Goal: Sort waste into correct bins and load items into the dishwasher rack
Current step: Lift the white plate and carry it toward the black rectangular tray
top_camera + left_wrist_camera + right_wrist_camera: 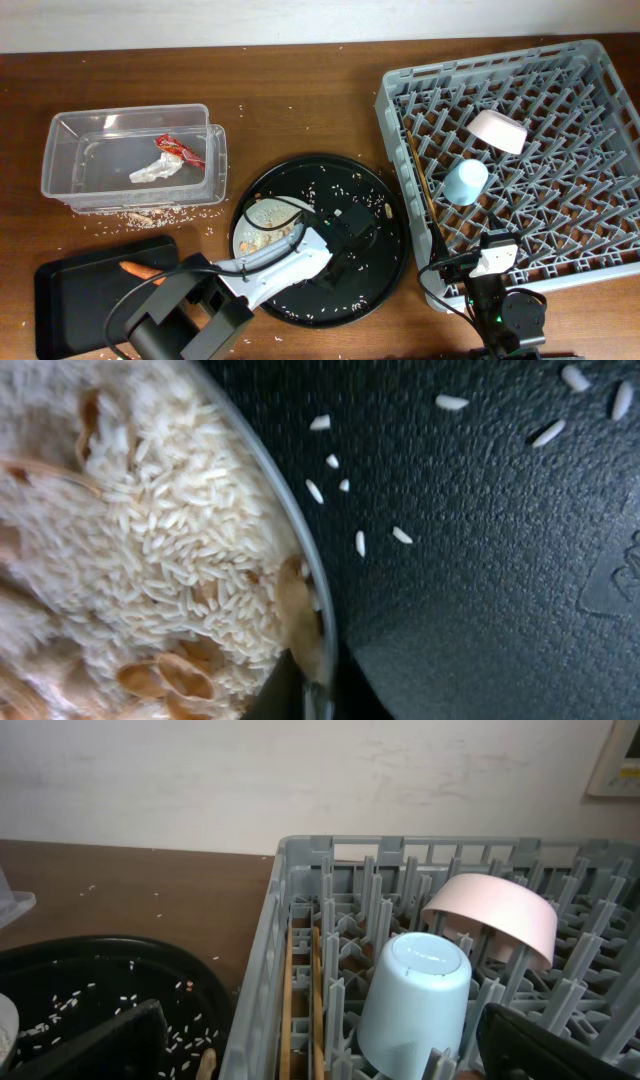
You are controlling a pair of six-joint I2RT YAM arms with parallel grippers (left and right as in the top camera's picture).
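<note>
The round white plate [262, 225] lies on the left of the large round black tray [370, 285], covered with white rice [170, 540] and tan peanuts [165, 678]. My left gripper [300, 232] is shut on the plate's rim [268, 485], with its fingers at the bottom edge of the left wrist view [310, 695]. My right gripper [320, 1055] is open and empty at the front-left edge of the grey dishwasher rack [570, 210]. The rack holds the pink bowl [497, 130], the light-blue cup [465, 182] and the chopsticks [420, 185].
The clear tub [58, 160] at the left holds the red wrapper [180, 149] and white tissue [152, 170]. The flat black tray [70, 315] at the front left holds the carrot [138, 270]. Rice grains [140, 213] lie on the table by the tub.
</note>
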